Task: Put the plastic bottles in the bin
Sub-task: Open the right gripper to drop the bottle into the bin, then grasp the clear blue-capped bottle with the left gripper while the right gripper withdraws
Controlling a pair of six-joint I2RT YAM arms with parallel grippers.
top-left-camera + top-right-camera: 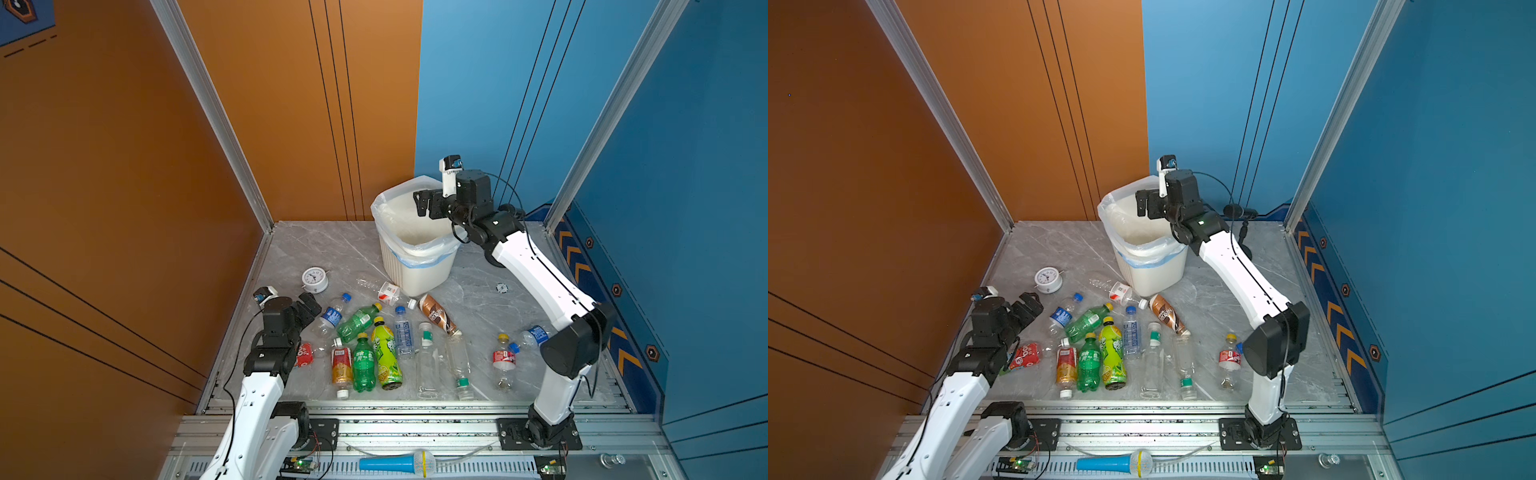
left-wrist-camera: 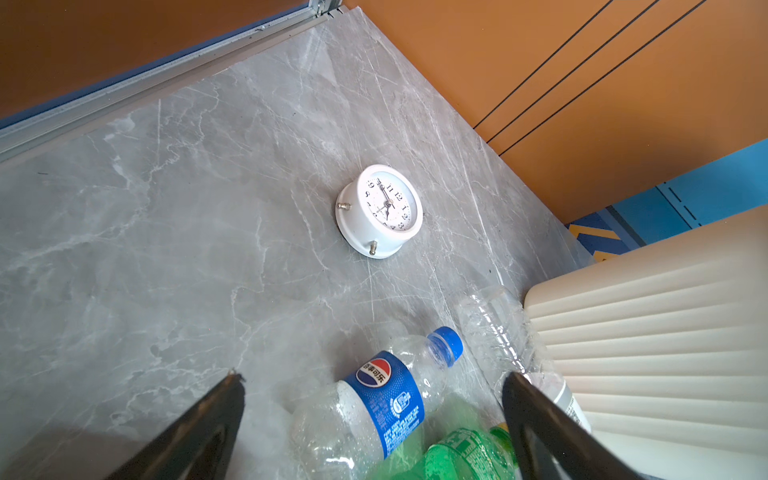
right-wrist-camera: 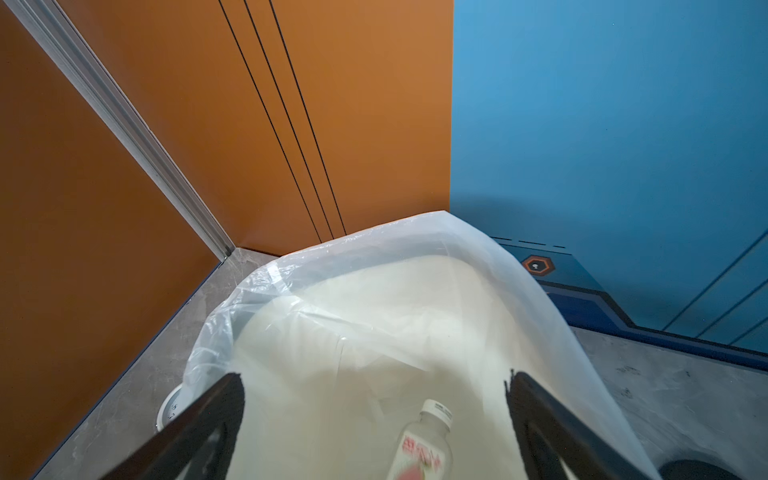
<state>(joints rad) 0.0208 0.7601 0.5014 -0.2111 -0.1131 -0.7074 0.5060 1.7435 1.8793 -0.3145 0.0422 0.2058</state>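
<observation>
The white ribbed bin (image 1: 419, 274) (image 1: 1154, 270) stands at the back with its bag liner (image 3: 374, 291). My right gripper (image 1: 420, 203) (image 1: 1142, 205) (image 3: 376, 378) hangs open above its mouth. Below it, inside the liner, a blurred clear bottle (image 3: 424, 449) with a white cap and red label is free of the jaws. Several plastic bottles lie on the marble floor in both top views. My left gripper (image 1: 309, 305) (image 1: 1030, 305) (image 2: 372, 378) is open and empty just above a blue-labelled, blue-capped bottle (image 1: 332, 316) (image 2: 386, 399), with a green bottle (image 1: 357, 322) (image 2: 465, 453) beside it.
A white alarm clock (image 1: 314, 279) (image 2: 380, 210) sits left of the bin. A clear bottle (image 2: 494, 328) lies against the bin's ribbed wall (image 2: 665, 332). A black stand (image 1: 1237, 212) is behind the right arm. Orange and blue walls enclose the floor.
</observation>
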